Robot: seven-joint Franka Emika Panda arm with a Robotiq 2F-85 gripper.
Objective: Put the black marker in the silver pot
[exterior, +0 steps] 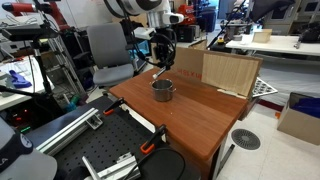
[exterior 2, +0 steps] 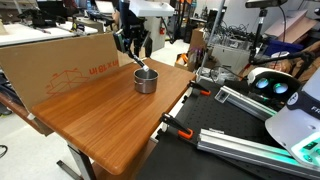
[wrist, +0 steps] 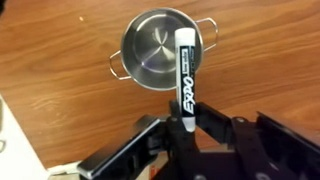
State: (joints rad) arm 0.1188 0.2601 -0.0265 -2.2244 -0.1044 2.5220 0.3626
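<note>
Shiny steel pot [wrist: 155, 50], glossy black plastic marker [wrist: 186, 80], smooth wood table [wrist: 60, 40]

The black marker [wrist: 185, 70], a slim pen with a black label reading EXPO, is clamped at one end by the pincer [wrist: 186, 128] and hangs tilted over the silver pot [wrist: 158, 52], its free end above the opening near the rim. The pot, round, shiny and empty, with two small wire handles, stands upright on the wooden bench [wrist: 60, 100]

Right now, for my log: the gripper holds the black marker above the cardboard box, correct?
Not the box. The gripper holds the black marker above the silver pot, as the wrist view shows; the cardboard box stands off to the side.
</note>
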